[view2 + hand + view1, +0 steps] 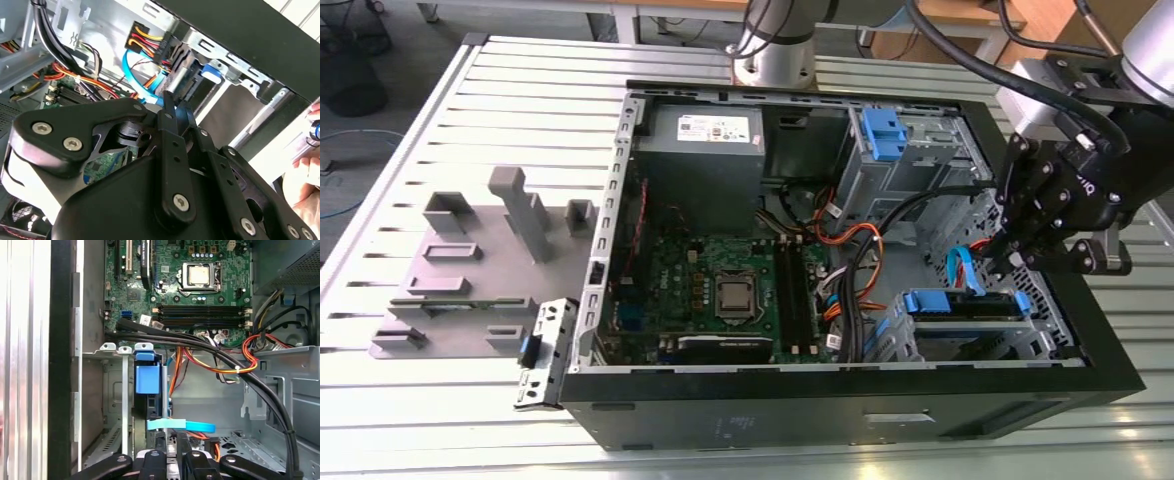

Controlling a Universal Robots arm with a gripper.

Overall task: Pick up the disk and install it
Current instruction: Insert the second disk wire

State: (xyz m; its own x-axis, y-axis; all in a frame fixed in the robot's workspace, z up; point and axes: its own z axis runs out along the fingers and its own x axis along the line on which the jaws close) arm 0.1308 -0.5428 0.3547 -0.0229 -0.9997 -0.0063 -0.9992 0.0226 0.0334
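My pincer [1011,262], fingers drawn together with nothing visibly between them, hangs inside the open computer case [854,400] just above the disk [970,308]. The disk sits in its lower bay by the blue data cable [958,268], apparently installed already.

Black cable bundle [240,365] and orange wires [176,371] crossing mid-case, blue data cable [181,425] just ahead of fingers [160,447], open counter [454,420] beside case.

Exterior view high above open computer case [854,400], wrist views close inside — both sharing the claw [170,450].
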